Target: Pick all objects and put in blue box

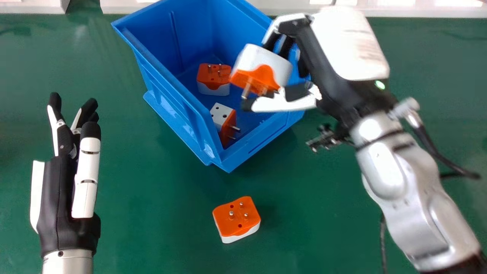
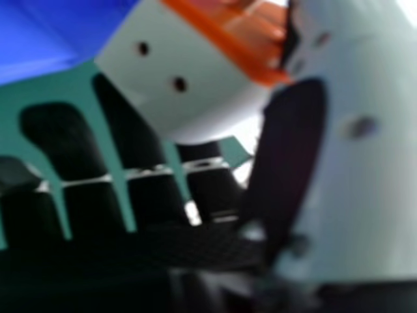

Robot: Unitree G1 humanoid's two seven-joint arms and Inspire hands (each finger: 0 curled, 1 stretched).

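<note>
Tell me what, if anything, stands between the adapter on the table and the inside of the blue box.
The near wall of the blue box stands between the orange and white adapter and the inside; nothing else visible does.

This looks like a robotics lab, with a silver robot arm [image 1: 403, 190] at four o'clock and a black cable [image 1: 437, 148] at three, over a green tabletop [image 1: 152, 220].
</note>
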